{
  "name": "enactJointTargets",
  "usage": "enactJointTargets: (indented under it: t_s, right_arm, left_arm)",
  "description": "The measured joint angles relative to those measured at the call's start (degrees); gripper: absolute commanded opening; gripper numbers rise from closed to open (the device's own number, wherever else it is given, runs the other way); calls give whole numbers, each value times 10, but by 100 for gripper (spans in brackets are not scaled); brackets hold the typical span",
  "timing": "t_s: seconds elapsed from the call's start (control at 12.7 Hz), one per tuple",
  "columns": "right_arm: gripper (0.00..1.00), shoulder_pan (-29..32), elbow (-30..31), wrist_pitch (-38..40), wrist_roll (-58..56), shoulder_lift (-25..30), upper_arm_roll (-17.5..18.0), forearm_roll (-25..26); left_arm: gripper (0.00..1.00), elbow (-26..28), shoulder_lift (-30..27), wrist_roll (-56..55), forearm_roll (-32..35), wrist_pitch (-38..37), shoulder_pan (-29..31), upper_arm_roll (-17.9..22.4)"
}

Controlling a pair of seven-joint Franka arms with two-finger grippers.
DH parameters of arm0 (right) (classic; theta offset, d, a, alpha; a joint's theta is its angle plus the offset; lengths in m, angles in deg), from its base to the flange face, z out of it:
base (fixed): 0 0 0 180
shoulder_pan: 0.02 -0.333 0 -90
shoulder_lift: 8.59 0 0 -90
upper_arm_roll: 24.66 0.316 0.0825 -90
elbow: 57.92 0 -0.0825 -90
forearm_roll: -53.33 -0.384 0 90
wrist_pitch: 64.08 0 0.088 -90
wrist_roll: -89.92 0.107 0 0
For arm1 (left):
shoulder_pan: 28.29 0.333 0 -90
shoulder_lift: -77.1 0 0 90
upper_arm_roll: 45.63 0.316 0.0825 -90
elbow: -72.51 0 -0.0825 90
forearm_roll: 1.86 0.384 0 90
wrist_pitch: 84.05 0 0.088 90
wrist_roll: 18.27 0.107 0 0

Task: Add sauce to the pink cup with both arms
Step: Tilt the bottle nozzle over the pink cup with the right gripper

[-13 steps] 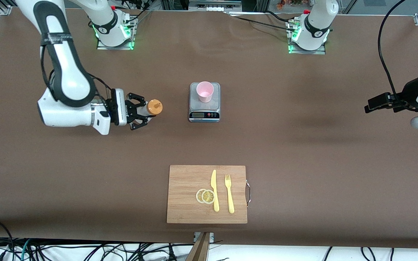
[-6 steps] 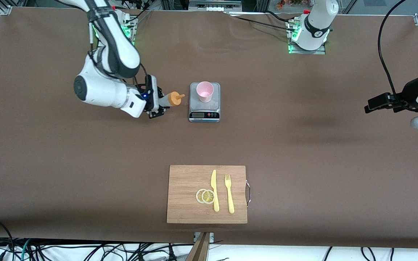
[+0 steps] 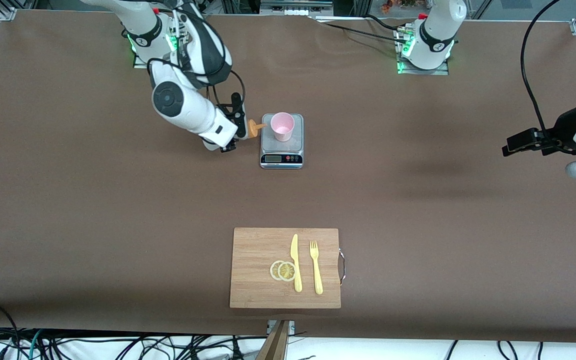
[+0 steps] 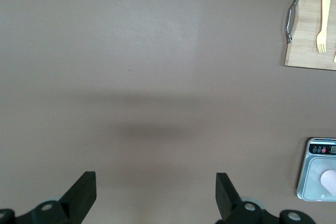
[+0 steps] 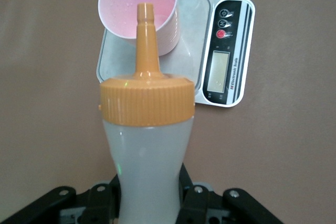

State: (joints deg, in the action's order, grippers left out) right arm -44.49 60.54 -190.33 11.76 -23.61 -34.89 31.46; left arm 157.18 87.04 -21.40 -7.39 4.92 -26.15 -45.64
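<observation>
The right gripper clamps the sauce bottle low on its soft body, nozzle toward the pink cup, so a firmer squeeze there probably pushes sauce out, while the left gripper waits wide open.

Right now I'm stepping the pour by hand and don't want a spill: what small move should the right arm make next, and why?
Probably ease the right pincer a little farther toward the pink cup on the scale. It is shut on the sauce, tipped with its nozzle aimed at the cup, but the front view shows the tip only at the scale's edge, short of the rim. The left pincer waits open.
</observation>
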Motion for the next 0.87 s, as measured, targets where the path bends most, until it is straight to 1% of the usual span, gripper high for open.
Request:
enactJointTargets:
  t_s: [0.16,0.55,0.87]
  right_arm:
    - [13,-17,0,-2,23,0,0,18]
    - [14,-68,-1,-4,165,0,1,151]
    - [14,-91,-7,-3,253,1,2,250]
  left_arm:
    - [100,-1,1,0,0,0,0,0]
    - [100,-2,1,0,0,0,0,0]
    - [100,-2,1,0,0,0,0,0]
